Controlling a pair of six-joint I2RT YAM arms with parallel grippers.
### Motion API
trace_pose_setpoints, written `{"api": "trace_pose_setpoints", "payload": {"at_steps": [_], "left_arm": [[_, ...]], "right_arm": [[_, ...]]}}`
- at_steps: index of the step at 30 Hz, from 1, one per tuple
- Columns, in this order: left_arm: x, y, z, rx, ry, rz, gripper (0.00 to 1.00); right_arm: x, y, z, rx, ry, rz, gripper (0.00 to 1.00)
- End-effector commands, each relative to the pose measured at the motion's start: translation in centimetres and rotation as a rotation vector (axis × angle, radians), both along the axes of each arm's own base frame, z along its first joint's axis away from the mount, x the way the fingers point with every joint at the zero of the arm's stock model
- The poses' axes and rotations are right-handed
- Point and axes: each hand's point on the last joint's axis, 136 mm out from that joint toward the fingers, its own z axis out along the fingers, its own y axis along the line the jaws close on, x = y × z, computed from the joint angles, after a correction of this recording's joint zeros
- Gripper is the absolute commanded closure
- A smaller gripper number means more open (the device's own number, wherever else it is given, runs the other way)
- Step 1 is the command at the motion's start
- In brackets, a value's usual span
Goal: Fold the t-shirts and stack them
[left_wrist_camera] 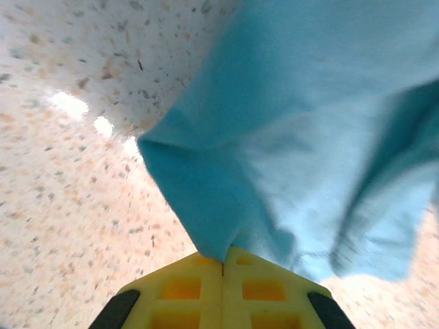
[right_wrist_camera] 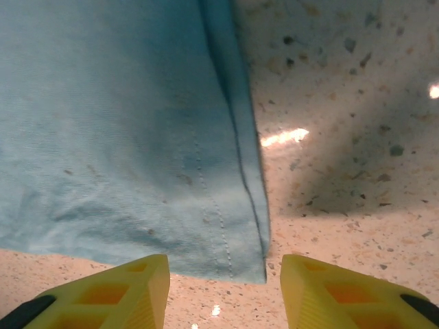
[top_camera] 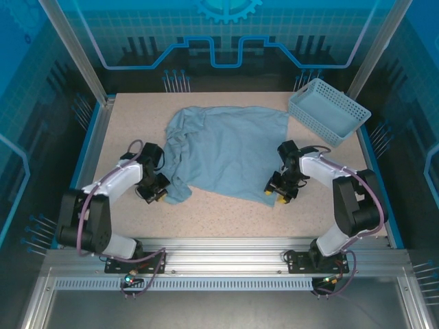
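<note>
Your left claw (left_wrist_camera: pixel 223 266) pinched shut on a bunched edge of the t-shirt (left_wrist_camera: pixel 288 137), your right claw (right_wrist_camera: pixel 225 266) parted either side of its hem corner, not gripping, from the top view you see it rumpled mid-worktop (top_camera: pixel 226 219) between both arms, basket (top_camera: pixel 329 110) at the far right corner, right beside the shirt.

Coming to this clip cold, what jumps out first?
A rumpled pale blue t-shirt sprawls across the middle of the speckled table, with a light blue basket at the far right corner. The left gripper is pinched shut on the shirt's near-left edge, while the right gripper stands open at its near-right hem corner.
</note>
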Motion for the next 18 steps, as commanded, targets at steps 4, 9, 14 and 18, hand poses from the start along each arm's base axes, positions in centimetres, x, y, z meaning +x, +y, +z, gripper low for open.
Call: {"api": "trace_pose_setpoints", "payload": {"at_steps": [4, 9, 14, 18], "left_arm": [[-1.8, 0.9, 4.0, 0.027, -0.038, 0.007, 1.0], [-1.6, 0.7, 4.9, 0.01, -0.077, 0.019, 1.0], [-0.3, 0.5, 6.0, -0.001, -0.13, 0.011, 1.0], [1.6, 0.2, 7.8, -0.015, -0.217, 0.006, 1.0]], "right_arm": [[-2.2, 1.2, 0.1, 0.045, 0.115, -0.041, 0.44], [-2.5, 2.2, -0.7, 0.07, 0.135, -0.092, 0.44], [-1.7, 1.9, -2.8, 0.035, 0.141, -0.119, 0.57], [2.3, 2.1, -2.0, 0.029, 0.006, -0.105, 1.0]]}}
